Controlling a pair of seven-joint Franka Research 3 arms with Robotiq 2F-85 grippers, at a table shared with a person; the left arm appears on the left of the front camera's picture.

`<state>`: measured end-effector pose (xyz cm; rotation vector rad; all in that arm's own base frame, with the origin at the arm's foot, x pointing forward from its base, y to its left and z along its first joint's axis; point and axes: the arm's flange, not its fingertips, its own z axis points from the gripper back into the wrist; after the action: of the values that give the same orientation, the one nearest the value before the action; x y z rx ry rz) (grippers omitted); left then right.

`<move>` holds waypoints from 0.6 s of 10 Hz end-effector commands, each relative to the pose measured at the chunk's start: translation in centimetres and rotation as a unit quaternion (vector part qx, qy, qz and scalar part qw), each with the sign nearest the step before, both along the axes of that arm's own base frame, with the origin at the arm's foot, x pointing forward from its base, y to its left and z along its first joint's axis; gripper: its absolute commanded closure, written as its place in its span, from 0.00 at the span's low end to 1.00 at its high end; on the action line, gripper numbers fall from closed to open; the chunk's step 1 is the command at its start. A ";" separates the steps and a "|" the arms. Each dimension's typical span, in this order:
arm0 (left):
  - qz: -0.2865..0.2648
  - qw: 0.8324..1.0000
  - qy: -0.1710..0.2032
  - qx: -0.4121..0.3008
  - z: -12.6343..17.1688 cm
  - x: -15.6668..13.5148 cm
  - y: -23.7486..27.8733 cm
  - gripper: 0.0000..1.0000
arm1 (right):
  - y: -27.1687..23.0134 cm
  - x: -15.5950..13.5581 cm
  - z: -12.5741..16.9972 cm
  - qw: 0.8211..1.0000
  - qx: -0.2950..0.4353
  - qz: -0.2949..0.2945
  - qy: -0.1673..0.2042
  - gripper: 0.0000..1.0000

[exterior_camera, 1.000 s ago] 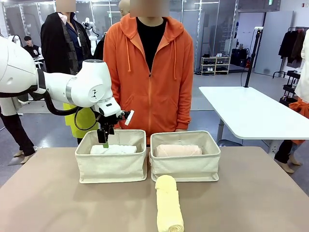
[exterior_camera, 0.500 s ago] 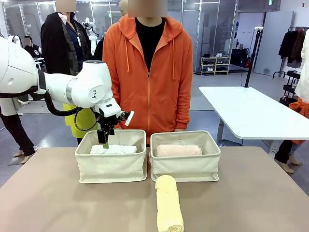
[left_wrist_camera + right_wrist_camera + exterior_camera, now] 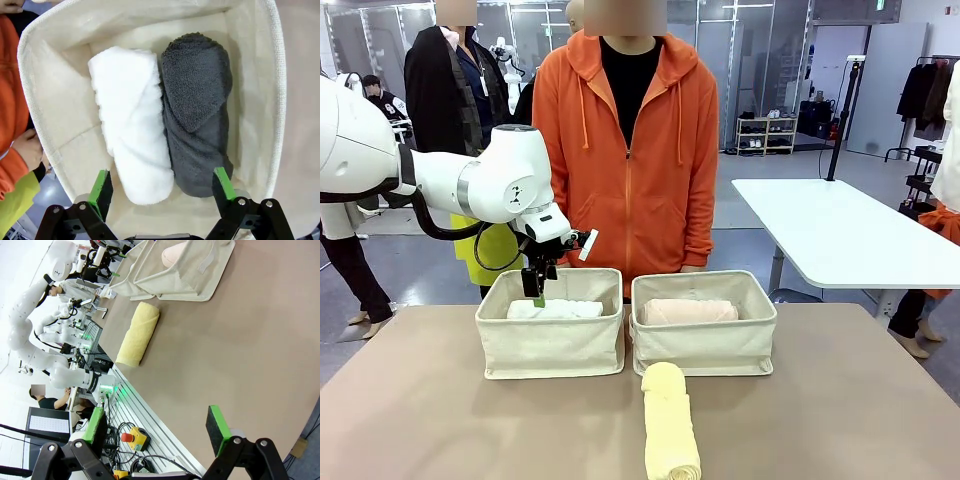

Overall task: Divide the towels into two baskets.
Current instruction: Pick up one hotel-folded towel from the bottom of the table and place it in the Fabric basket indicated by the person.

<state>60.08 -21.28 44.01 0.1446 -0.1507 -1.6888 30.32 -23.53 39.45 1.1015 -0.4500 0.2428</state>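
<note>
Two rolls (white towel (image 3: 132, 125), dark grey towel (image 3: 197, 115)) lie in the left basket (image 3: 277, 100) under the released left pincer (image 3: 161, 180); right pincer (image 3: 157, 422) released too.

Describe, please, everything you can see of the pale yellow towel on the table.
The pale yellow towel is a soft terry roll lying flat on the brown table, not in a basket. It runs lengthwise from just in front of the right basket toward the robot's side, with a crease along its top. Whether its far end touches that basket's front wall I cannot tell. Apart from that, it rests on the table alone.
</note>
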 end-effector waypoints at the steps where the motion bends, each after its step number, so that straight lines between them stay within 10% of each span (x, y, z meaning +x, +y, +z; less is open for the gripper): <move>1: 0.000 1.000 0.000 0.000 0.0 0.0 0.0 0.00 | 0.1 -0.2 0.3 1.000 -0.003 -0.003 0.006 0.00; 6: 0.111 0.957 0.163 -0.213 7.0 -8.2 10.3 0.00 | 0.1 -0.2 0.3 1.000 -0.003 -0.003 0.006 0.00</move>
<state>54.56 -15.20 51.05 -0.2757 -0.2121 -1.5057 30.30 -23.56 39.46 1.1013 -0.4507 0.2423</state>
